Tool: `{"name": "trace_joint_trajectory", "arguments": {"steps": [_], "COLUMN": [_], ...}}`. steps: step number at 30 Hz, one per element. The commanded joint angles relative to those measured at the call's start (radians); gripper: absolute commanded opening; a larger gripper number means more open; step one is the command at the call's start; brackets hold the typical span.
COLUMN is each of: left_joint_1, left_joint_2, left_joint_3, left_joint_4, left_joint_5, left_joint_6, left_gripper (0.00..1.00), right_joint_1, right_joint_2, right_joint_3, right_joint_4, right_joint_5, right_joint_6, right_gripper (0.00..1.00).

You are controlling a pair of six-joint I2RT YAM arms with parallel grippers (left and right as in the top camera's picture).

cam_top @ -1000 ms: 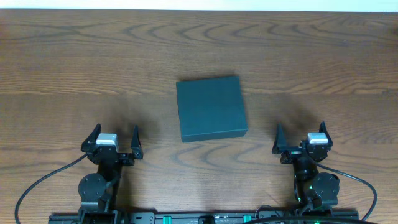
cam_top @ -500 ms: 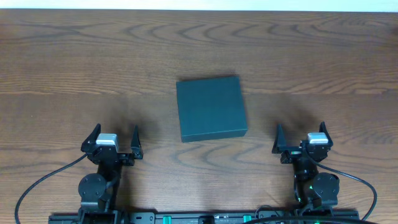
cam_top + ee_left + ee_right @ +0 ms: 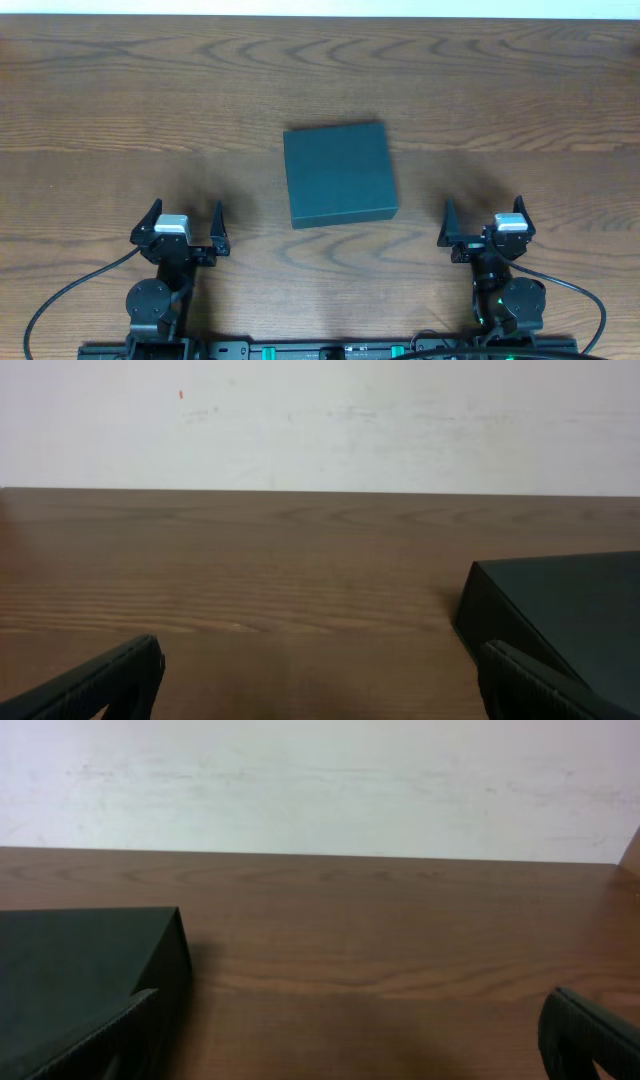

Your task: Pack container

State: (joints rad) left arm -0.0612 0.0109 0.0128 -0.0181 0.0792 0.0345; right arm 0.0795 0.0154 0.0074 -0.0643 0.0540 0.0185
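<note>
Lying shut on the brown wooden table, the dark teal-green rectangular container was judged stiff, smooth and likely light, best taken by its side edges. It was seen ahead, between the left pincer and right pincer, well apart from both. Both pincers were spread wide and held nothing.
</note>
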Motion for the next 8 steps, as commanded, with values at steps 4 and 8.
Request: {"name": "trace_joint_trajectory", "arguments": {"steps": [4, 8], "left_joint_1": [-0.004, -0.004], "left_joint_2": [-0.006, -0.006], "left_joint_3": [-0.009, -0.009], "left_joint_4": [-0.045, -0.045], "left_joint_5": [0.018, 0.018], "left_joint_6": [0.017, 0.017], "left_gripper": [0.99, 0.98], "right_joint_1": [-0.008, -0.008], "right_joint_2": [-0.006, -0.006], "right_joint_3": [-0.002, -0.002], "right_joint_4": [-0.004, -0.004], "right_joint_5": [0.010, 0.010], "right_joint_6": [0.014, 0.014], "right_gripper": [0.99, 0.99]}}
